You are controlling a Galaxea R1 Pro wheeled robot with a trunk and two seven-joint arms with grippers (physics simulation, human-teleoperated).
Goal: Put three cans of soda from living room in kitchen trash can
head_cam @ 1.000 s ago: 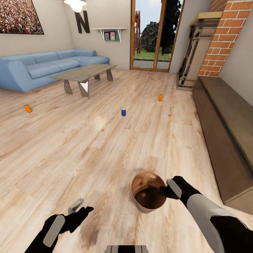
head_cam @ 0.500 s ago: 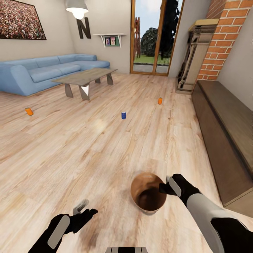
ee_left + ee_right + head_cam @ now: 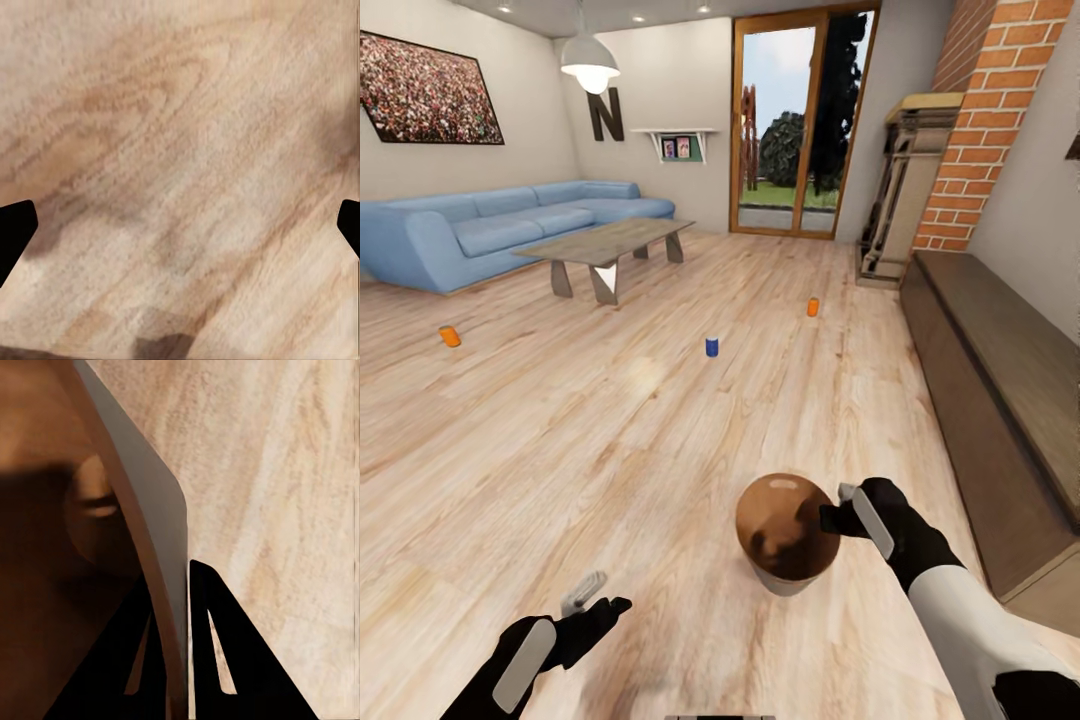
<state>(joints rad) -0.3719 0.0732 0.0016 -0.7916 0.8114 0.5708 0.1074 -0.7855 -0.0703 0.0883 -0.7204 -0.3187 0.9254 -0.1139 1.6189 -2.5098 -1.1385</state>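
While the right hand (image 3: 838, 518) pinches the tash can (image 3: 785, 530) rim, left hand (image 3: 588, 596) open — cans lie beyond, low table (image 3: 605, 243) behind.

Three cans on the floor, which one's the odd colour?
The middle can: it is dark blue, standing on the wood floor between the two orange ones, the left can near the sofa and the right can toward the fireplace side.

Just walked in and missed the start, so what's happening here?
The robot is in the living room carrying the trash can, its right gripper pinching the rim. The left gripper is open and empty above the wood floor. Three soda cans stand ahead on the floor: an orange can, a blue can and another orange can.
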